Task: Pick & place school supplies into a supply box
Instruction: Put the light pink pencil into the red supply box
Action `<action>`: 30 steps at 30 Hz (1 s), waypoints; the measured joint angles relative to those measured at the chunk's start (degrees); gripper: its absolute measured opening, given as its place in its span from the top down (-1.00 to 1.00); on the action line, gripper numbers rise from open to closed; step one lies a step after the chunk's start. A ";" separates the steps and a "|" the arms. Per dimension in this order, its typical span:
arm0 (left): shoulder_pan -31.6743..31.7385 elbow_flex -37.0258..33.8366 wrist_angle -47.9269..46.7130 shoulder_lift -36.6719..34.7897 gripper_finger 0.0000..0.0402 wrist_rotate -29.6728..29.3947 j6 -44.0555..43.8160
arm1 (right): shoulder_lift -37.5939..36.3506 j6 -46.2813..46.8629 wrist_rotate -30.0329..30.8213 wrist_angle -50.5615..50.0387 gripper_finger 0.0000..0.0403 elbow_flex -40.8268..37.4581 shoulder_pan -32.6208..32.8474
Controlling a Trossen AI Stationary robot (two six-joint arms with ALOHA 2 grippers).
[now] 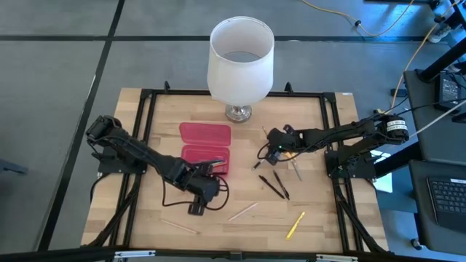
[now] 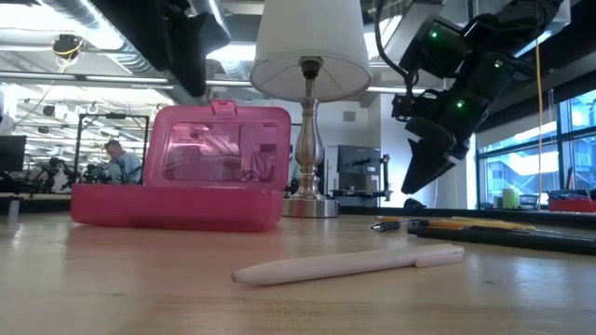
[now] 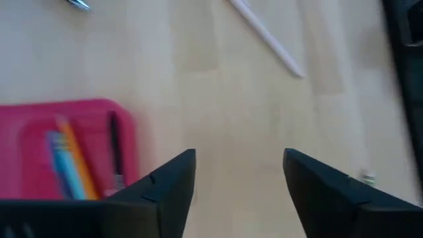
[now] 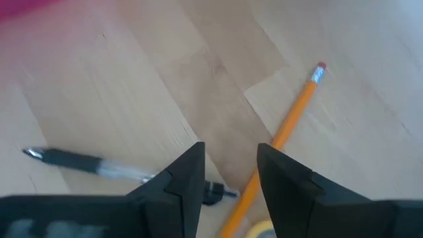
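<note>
Left arm: reaches in from 9 o'clock, left gripper (image 1: 211, 169) raised, jaws spread wide, empty. Right arm: extends from 3 o'clock, right gripper (image 1: 271, 154) raised, jaws parted, empty.

Overhead, table-level and both close wrist cameras share the supply box (image 1: 205, 149).

The table (image 1: 313, 182) is pale, matt wood planks with visible grain; the box (image 2: 223, 177) is glossy, translucent pink plastic; the lamp (image 2: 312, 177) has a polished metal stem under a matt white shade; the pen (image 2: 349, 263) looks smooth plastic
</note>
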 joint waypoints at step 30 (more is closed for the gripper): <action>-13.94 0.00 6.70 9.75 0.09 1.22 -17.96 | 0.02 4.23 0.00 6.32 0.30 -2.63 0.12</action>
